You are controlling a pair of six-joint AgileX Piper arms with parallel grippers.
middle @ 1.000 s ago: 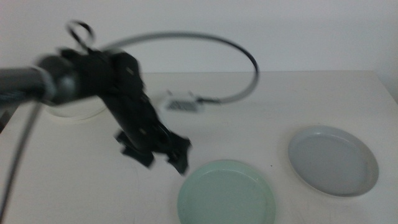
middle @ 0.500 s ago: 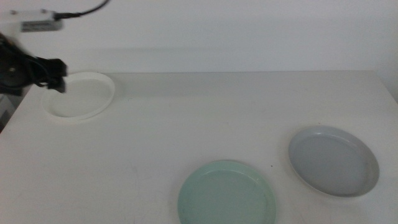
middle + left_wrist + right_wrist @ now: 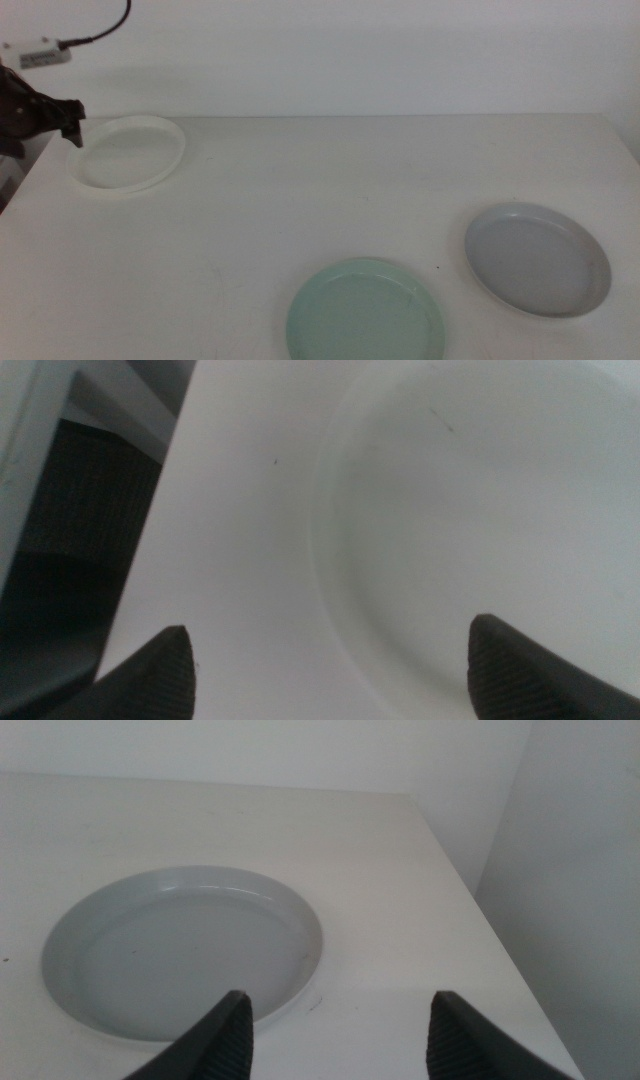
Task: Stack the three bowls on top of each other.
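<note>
Nothing is stacked yet: the white bowl lies at ten o'clock beneath the spread-jawed left gripper, the mint green bowl at six, the pale grey bowl at four beside the empty, parted right gripper.

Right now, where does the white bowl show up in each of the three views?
Middle view: white bowl at far left of the table, left gripper at its rim.
Left wrist view: white bowl fills most of the picture, its rim between the open jaws.
Right wrist view: not in it; only the grey bowl.
Shared landmark: the white table.
</note>
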